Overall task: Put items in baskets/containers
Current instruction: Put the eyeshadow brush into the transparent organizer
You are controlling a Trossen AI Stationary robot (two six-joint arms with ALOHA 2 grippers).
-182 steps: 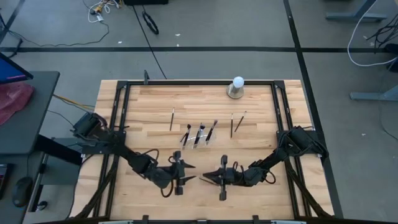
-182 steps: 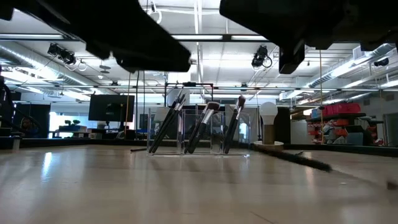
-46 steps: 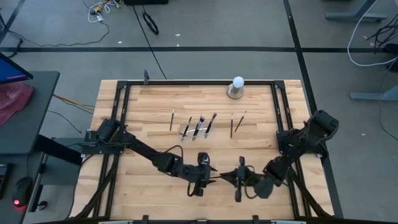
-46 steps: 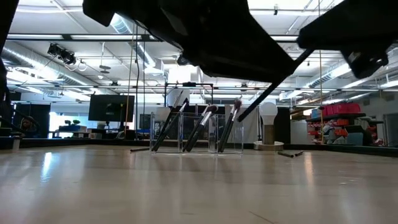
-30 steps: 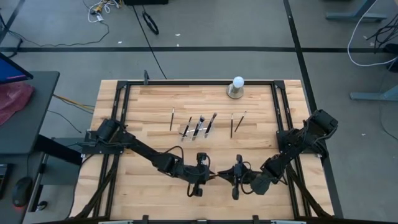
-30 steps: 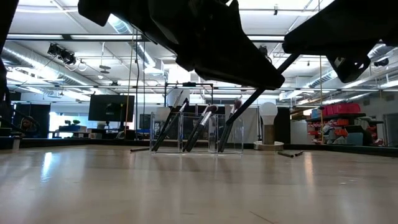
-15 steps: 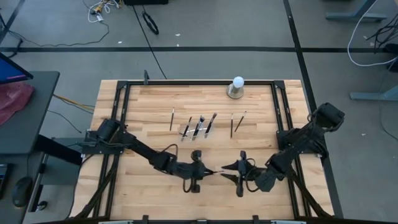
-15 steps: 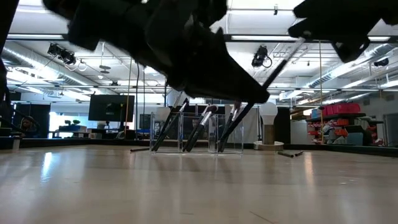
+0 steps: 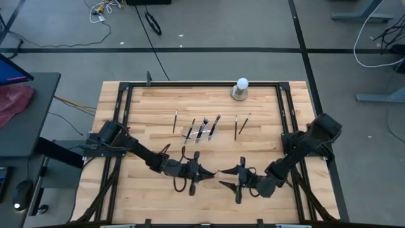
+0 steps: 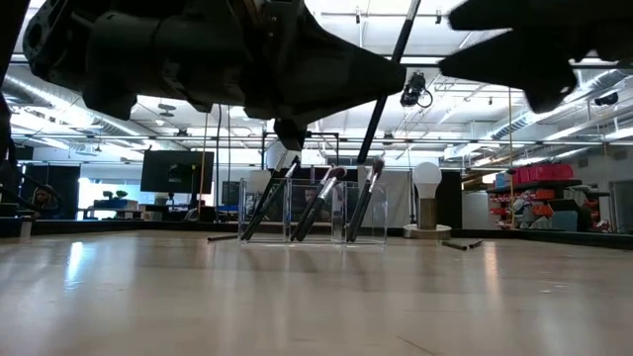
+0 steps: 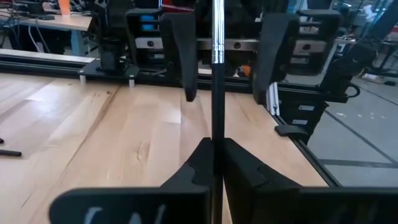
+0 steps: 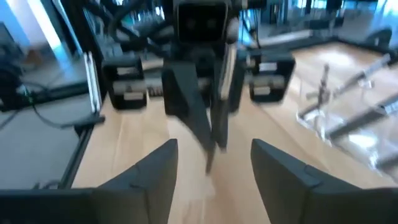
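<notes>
From my remote seat, the job is partly done. In the high view a loose brush (image 9: pixel 175 121) lies left of centre on the table (image 9: pixel 139 107), just left of the clear holder (image 9: pixel 202 131), which sits mid-frame with several brushes already leaning in it; the low view shows at least three standing there. Right of the holder, two more brushes (image 9: pixel 240 125) lie flat and unstored.

Low in the frame, left of centre, my left gripper (image 9: pixel 204 175) is clamped tight on one brush (image 11: pixel 216 93); its wrist view shows the shaft pinched between the closed fingers (image 11: pixel 198 167) and standing upright across them, and the low view shows it carried clear of the table. Just right of it, my right gripper (image 9: pixel 223 178) faces the left one with fingers (image 12: pixel 149 168) spread apart and nothing between them. I judge the held brush goes to the holder next, then the three loose ones.

Further right and toward the top edge of the table stands the white ball (image 9: pixel 241 83) on its base, well away from the work. As I see it, the main hazards are the open right gripper close in front of the held brush, and the brushes already leaning in the holder, which could crowd the next one going in.
</notes>
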